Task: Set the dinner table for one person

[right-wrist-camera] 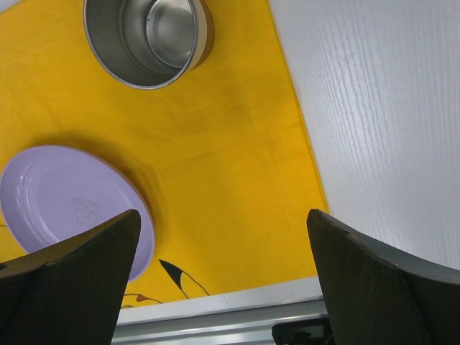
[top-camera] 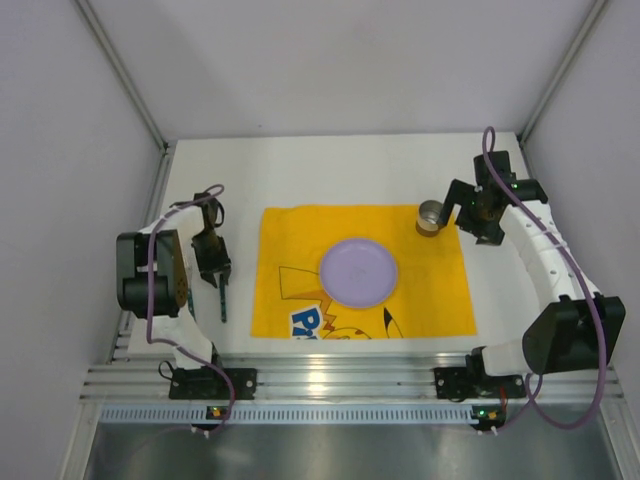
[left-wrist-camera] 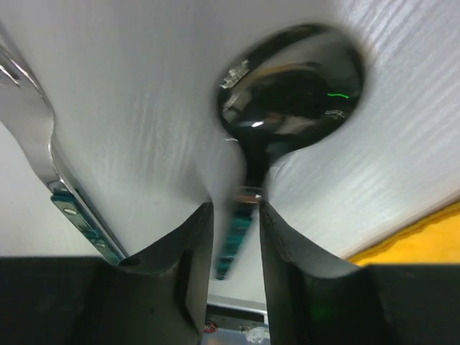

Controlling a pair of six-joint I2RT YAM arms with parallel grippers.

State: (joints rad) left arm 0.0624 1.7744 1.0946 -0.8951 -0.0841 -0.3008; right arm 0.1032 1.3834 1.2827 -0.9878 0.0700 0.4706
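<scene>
The white dinner table [top-camera: 350, 170] carries a yellow cartoon-print cloth [top-camera: 300, 230] with a lilac plate [top-camera: 358, 272] at its middle. A steel cup [top-camera: 431, 216] stands on the cloth's far right corner. My left gripper [top-camera: 212, 268] points down at the table left of the cloth. In the left wrist view its fingers [left-wrist-camera: 194, 251] stand close on the neck of a spoon [left-wrist-camera: 295, 86] with a teal handle [left-wrist-camera: 236, 233]. My right gripper [top-camera: 482, 225] is open and empty, just right of the cup. The right wrist view shows the cup [right-wrist-camera: 147, 39] and plate [right-wrist-camera: 65, 201].
A second piece of cutlery [left-wrist-camera: 32, 122] with a teal handle lies on the table just left of the spoon. An aluminium rail [top-camera: 340, 380] runs along the near edge. Grey walls close in the table on three sides.
</scene>
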